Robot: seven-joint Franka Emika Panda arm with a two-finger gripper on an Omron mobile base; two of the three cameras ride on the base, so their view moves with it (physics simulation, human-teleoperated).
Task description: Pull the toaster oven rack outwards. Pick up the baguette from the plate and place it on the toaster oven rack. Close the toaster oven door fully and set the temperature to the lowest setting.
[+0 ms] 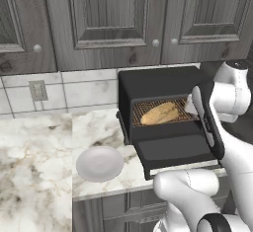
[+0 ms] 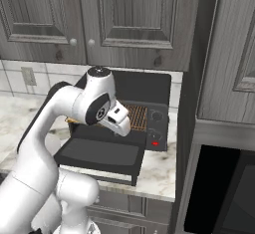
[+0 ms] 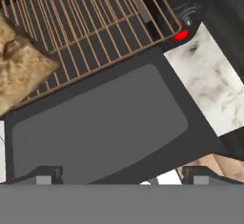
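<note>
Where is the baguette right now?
The baguette lies on the toaster oven rack, right of centre in the left base view, above the open toaster oven door.

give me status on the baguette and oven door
Hand open, empty, above the toaster oven door. Baguette lying on the pulled-out rack; plate bare. Door down flat, not yet closed. Nothing in its way.

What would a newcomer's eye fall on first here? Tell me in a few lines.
First the black toaster oven under the grey cabinets, its door dropped flat open over the counter edge. Next the golden baguette lying on the copper wire rack in the cavity. Then the bare white plate on the marble counter, left of the door, with the open hand above the door.
</note>
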